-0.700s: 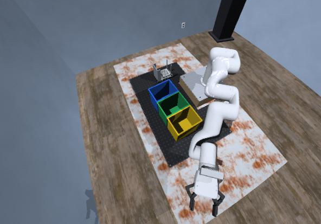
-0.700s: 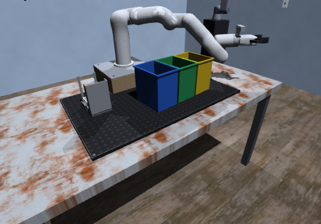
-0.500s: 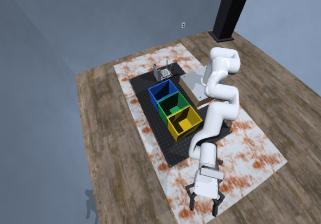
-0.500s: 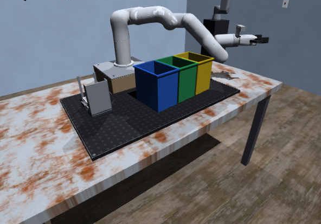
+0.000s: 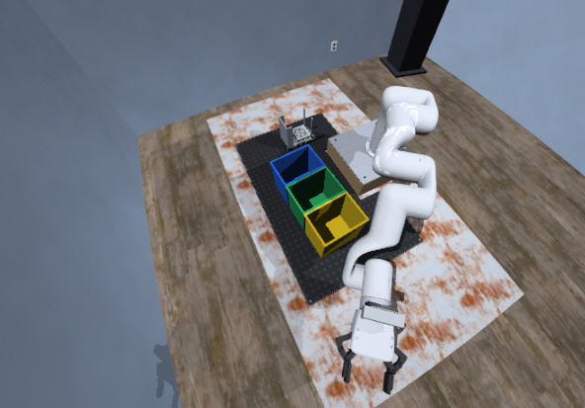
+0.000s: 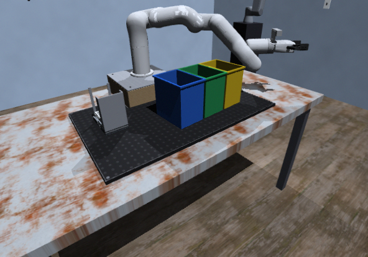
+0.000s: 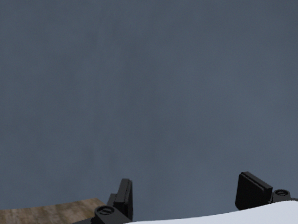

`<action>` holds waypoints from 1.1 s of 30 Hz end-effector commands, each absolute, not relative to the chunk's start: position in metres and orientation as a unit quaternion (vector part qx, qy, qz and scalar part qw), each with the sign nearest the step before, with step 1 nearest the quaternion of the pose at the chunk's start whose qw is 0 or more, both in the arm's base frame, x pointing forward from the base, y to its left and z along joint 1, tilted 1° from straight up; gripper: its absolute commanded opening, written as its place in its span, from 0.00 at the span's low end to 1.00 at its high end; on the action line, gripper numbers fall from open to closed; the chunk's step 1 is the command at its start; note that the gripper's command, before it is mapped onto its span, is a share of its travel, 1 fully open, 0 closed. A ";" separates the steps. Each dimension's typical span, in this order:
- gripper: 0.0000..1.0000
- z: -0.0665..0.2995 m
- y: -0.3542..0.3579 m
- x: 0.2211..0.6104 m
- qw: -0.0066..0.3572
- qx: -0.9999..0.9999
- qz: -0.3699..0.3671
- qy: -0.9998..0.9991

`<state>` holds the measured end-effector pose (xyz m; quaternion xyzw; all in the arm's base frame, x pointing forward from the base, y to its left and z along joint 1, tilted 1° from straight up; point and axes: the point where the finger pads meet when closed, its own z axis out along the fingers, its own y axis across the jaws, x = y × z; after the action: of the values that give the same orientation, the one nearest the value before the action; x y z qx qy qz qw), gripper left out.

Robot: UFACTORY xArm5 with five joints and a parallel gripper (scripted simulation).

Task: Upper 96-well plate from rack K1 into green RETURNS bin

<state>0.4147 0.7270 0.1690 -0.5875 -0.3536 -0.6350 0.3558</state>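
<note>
My gripper point(image 5: 368, 384) point(image 6: 304, 46) point(image 7: 187, 194) is open and empty, pointing sideways beyond the yellow bin, far from the rack. Rack K1 point(image 5: 286, 133) point(image 6: 112, 112) has a grey side panel and thin posts. A white well plate point(image 5: 300, 131) shows inside the rack; the two stacked plates cannot be told apart, and the panel hides most of them in the exterior view. The green bin point(image 5: 334, 183) point(image 6: 214, 96) stands upright between the blue bin point(image 5: 280, 182) point(image 6: 193, 106) and the yellow bin point(image 5: 354, 210) point(image 6: 234, 89), both upright. No plate shows in the green bin's visible part.
The rack and bins stand on a black perforated board point(image 5: 316, 283) point(image 6: 140, 149). The arm's base block point(image 5: 348, 147) point(image 6: 141, 96) stands beside the bins. The blue bin is nearest the rack. The wrist view shows mostly wall and some wooden floor.
</note>
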 end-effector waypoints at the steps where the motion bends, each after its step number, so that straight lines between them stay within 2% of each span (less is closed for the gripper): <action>1: 1.00 0.182 0.720 0.439 0.342 -0.602 -0.630 -0.351; 3: 1.00 0.185 0.720 0.443 0.340 -0.603 -0.631 -0.349; 6: 1.00 0.188 0.707 0.468 0.319 -0.631 -0.615 -0.351; 19: 1.00 0.199 0.688 0.508 0.292 -0.661 -0.600 -0.345; 22: 1.00 0.199 0.684 0.515 0.266 -0.691 -0.581 -0.338; 23: 1.00 0.203 0.670 0.533 0.272 -0.687 -0.580 -0.342; 30: 1.00 0.207 0.659 0.548 0.261 -0.699 -0.573 -0.338; 31: 1.00 0.208 0.652 0.556 0.253 -0.710 -0.565 -0.337; 32: 1.00 0.206 0.660 0.546 0.242 -0.718 -0.562 -0.332; 33: 1.00 0.210 0.646 0.562 0.248 -0.715 -0.561 -0.335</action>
<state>0.5491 0.6564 0.2024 -0.7049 -0.3387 -0.5675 0.2577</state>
